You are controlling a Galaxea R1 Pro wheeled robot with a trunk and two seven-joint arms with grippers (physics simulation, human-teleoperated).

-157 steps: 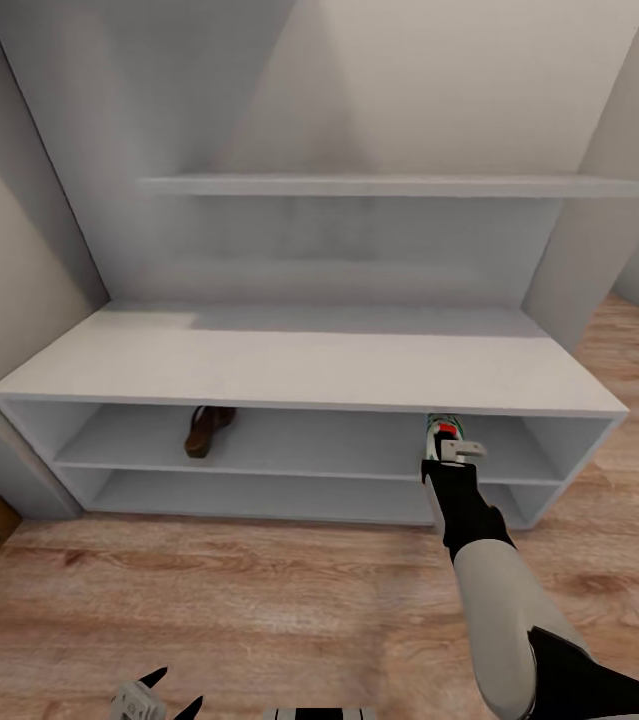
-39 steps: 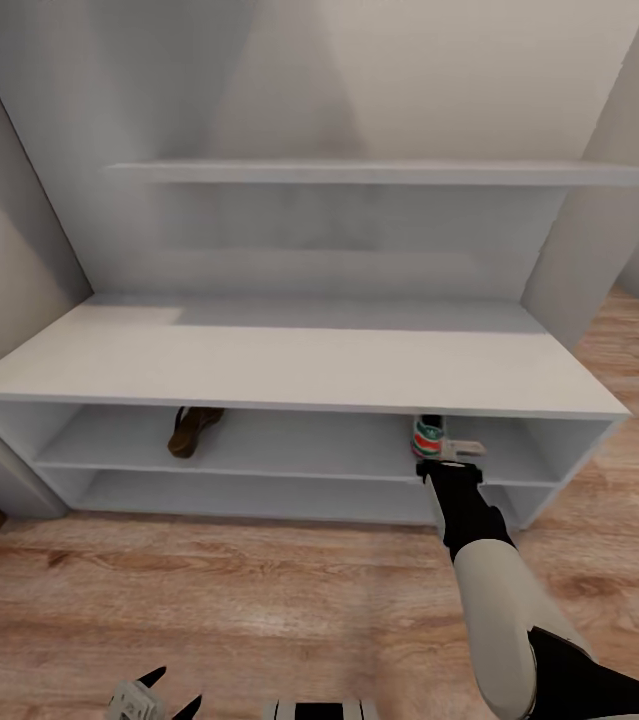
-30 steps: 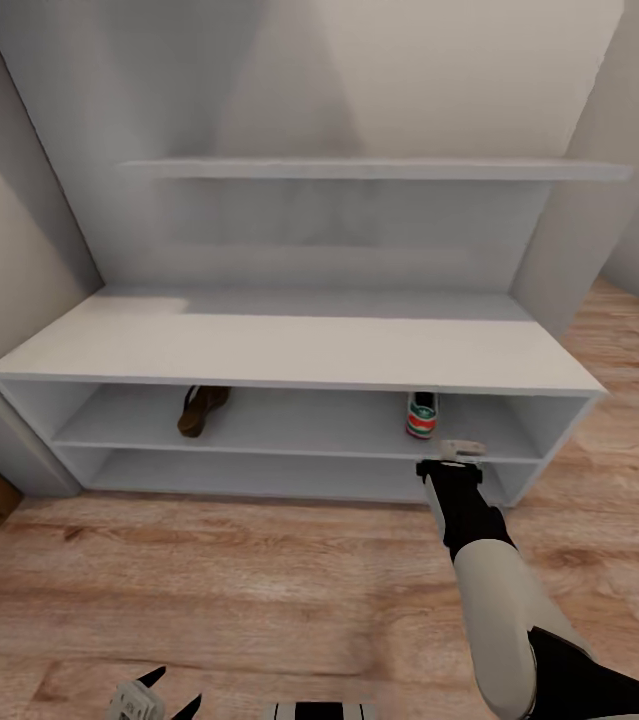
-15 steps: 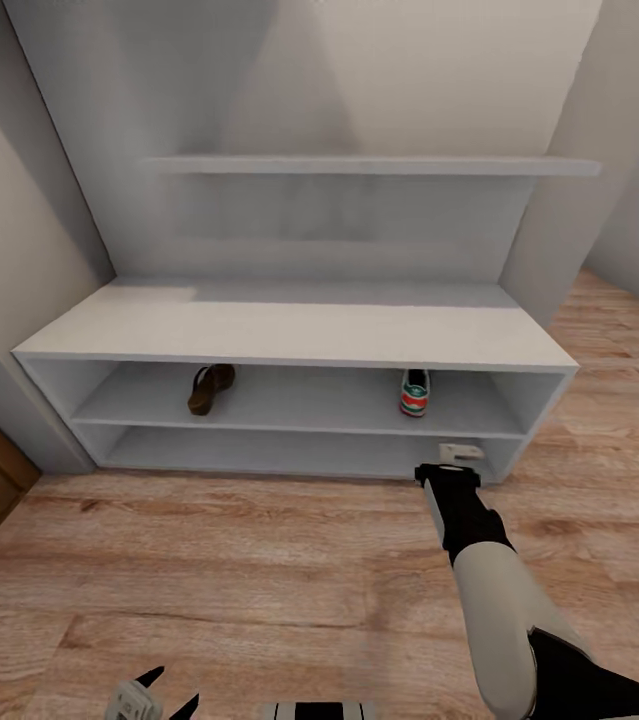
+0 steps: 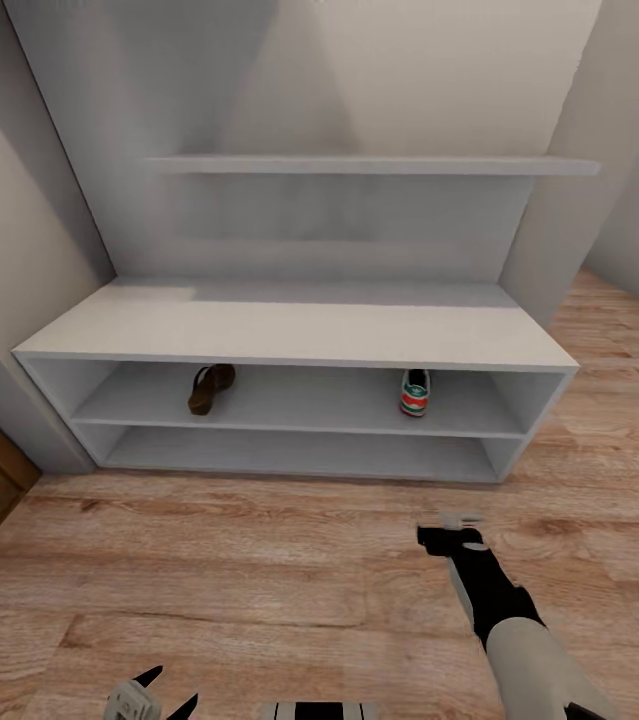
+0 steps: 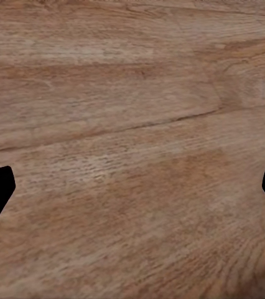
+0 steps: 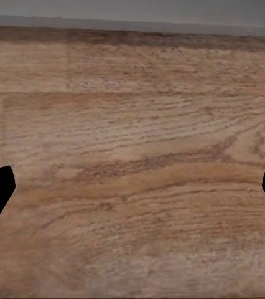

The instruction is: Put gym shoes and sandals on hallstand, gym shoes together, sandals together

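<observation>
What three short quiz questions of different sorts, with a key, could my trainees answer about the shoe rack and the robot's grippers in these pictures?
1. True or false: the gym shoe stands on the corridor floor.
2. Which tier of the hallstand holds the sandal: A upper, B lower?
3. Fill in: the right gripper is ___.

Key: 1 false, it is on the shelf. 2 A. 3 open, holding nothing.

Soft, even rendered light, faint wall shadows above the hallstand [image 5: 289,335], slightly blurred floor grain
</observation>
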